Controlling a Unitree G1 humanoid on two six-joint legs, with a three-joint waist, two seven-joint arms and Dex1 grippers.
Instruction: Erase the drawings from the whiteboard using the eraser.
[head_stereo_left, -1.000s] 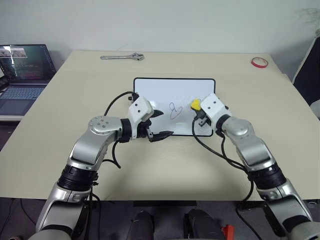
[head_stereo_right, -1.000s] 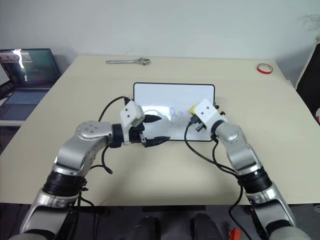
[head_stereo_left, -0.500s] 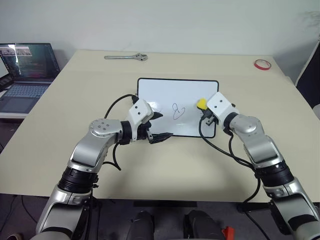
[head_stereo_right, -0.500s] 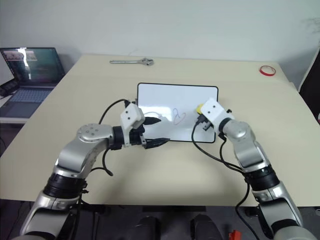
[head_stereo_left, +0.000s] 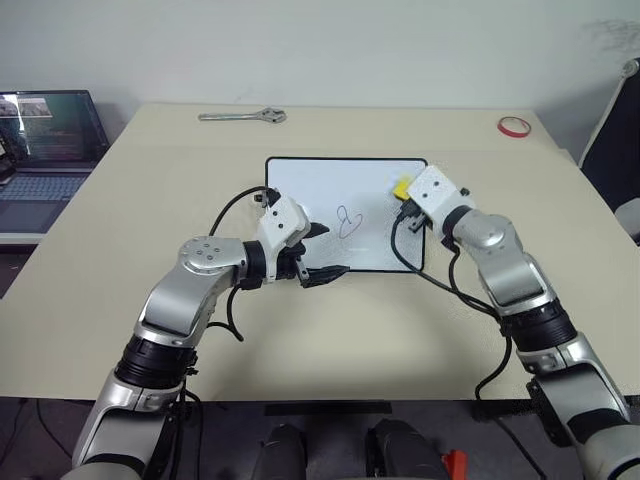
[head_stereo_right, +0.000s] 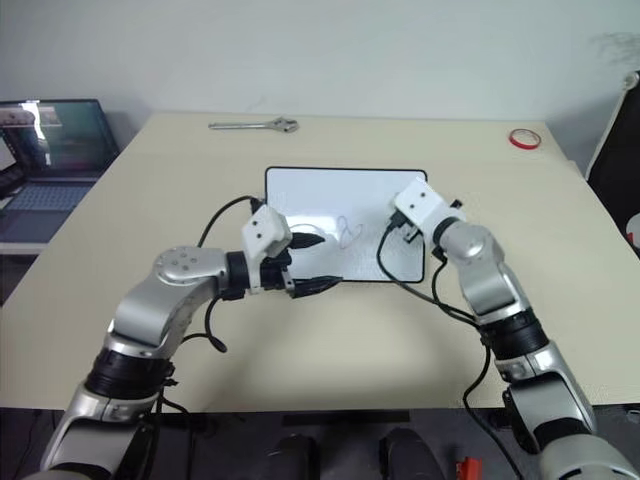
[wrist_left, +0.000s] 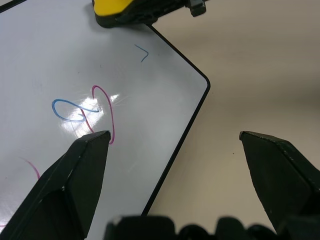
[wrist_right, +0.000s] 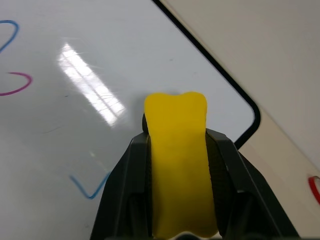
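At the far left, beside the counter (head_stereo_left: 120, 250), an open laptop (head_stereo_left: 45, 140) stands on a lower surface. On the counter, toward 11 o'clock from the whiteboard (head_stereo_left: 340, 185), lies a metal wrench (head_stereo_left: 243, 116). The whiteboard lies flat near the middle of the counter. The left claw (head_stereo_left: 318, 251) is released, its two black fingers spread wide; it hovers at the near left part of the board, around 7 o'clock from the board's centre, with one finger over the white surface and the other over the near edge. In the left wrist view one finger (wrist_left: 75, 175) is over the board and the other is over the bare counter past the black frame. The drawings (wrist_left: 87, 112) are in the middle of the board: a reddish looping line crossed by a small blue loop, and a small blue corner mark (wrist_left: 143, 53) closer to the eraser. The right claw (head_stereo_left: 408, 200) is clenched on the yellow eraser (wrist_right: 177, 160), grasping it between both fingers at the right side of the board, about 3 o'clock from the drawings and near the board's rounded corner. At the far right corner of the counter, about 2 o'clock from the board, lies a red tape ring (head_stereo_left: 515, 125).
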